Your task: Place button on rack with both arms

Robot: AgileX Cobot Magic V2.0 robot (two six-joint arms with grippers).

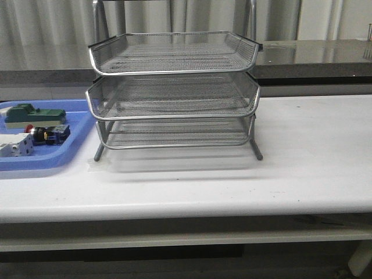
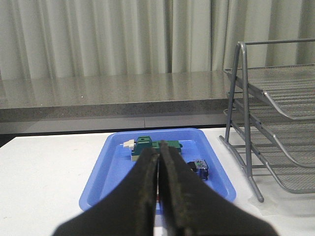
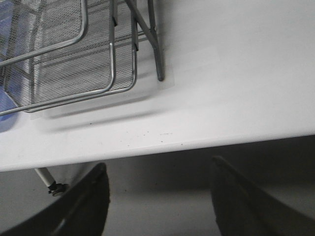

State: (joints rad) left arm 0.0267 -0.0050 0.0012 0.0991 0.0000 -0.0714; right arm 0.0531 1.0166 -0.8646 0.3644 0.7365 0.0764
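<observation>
Button (image 1: 47, 134) lies in the blue tray (image 1: 70, 152) on the white tabletop (image 1: 302, 174), left of the rack (image 1: 173, 93). Left hand (image 2: 159, 196) hovers near the tray, clenched and empty. Right hand (image 3: 157, 196) hangs spread wide off the tabletop's front edge. Pale curtains (image 2: 108, 37) hang behind.

The rack (image 1: 173, 93) is bright silver metal, fine wire mesh bounded by smooth, shiny rod. The table (image 1: 314, 163) has a smooth white top with a soft sheen. At its left edge the tray (image 1: 64, 152) is smooth blue plastic, faintly glossy. The left gripper (image 2: 158, 196) fingers are matt black with a slightly rough face. Behind, the counter (image 2: 113, 93) looks like polished grey stone, and pale cloth curtains (image 2: 108, 34) hang in folds.
</observation>
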